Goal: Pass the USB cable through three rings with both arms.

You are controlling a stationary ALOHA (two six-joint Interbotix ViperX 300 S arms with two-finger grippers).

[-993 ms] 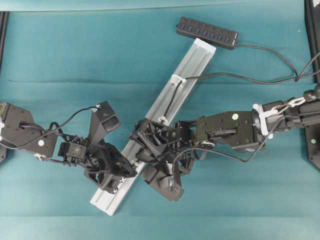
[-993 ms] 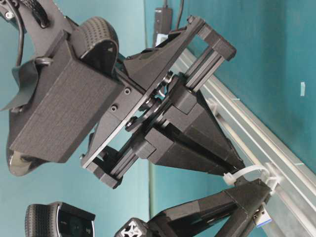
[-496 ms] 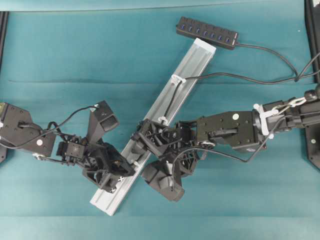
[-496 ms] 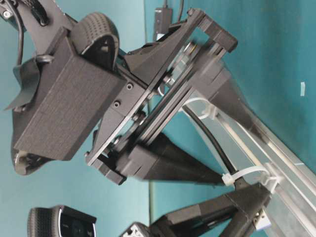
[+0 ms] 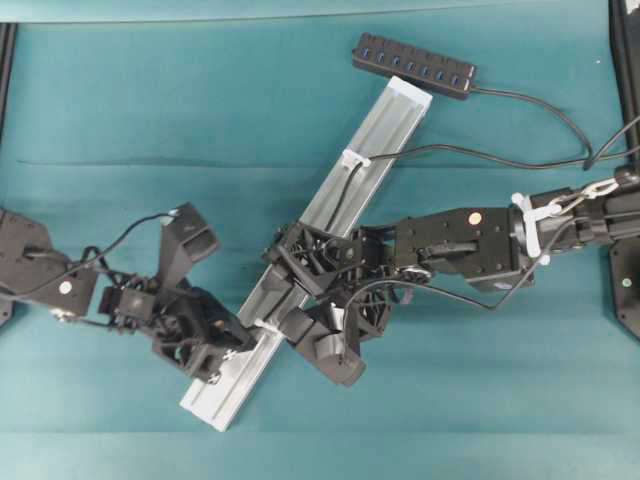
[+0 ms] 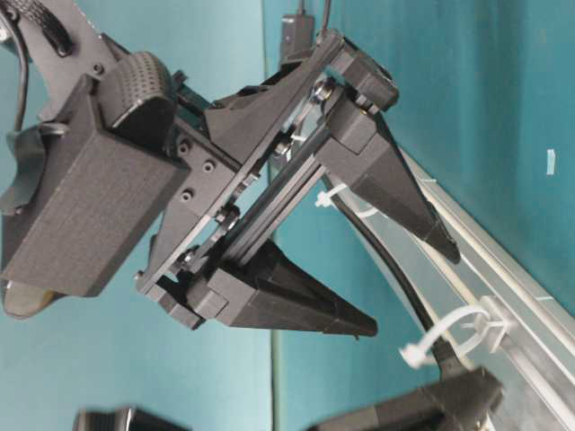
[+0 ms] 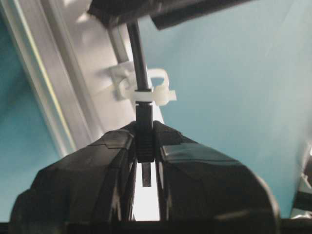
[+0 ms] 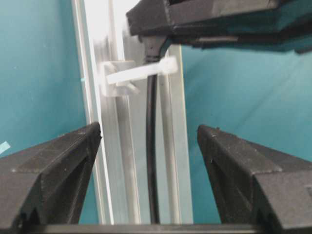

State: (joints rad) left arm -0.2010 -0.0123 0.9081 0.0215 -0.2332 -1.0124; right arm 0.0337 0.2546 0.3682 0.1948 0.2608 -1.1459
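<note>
Cable ran from hub along rail, already through upper two rings; plug poked through last ring. Left gripper clamped on plug just past it. Right gripper jaws wide apart, straddling cable, touching nothing. Left to do, likely: draw slack through.

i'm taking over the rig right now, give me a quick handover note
Left tool: shut on the USB cable's plug, just past the last ring.
Right tool: open, fingers either side of the cable, not touching it.
USB cable runs along the rail from the far ring.
Done: plug is through the ring nearest the left tool; the middle ring is hidden under the right arm.
Left: pull the slack through, then release.
</note>
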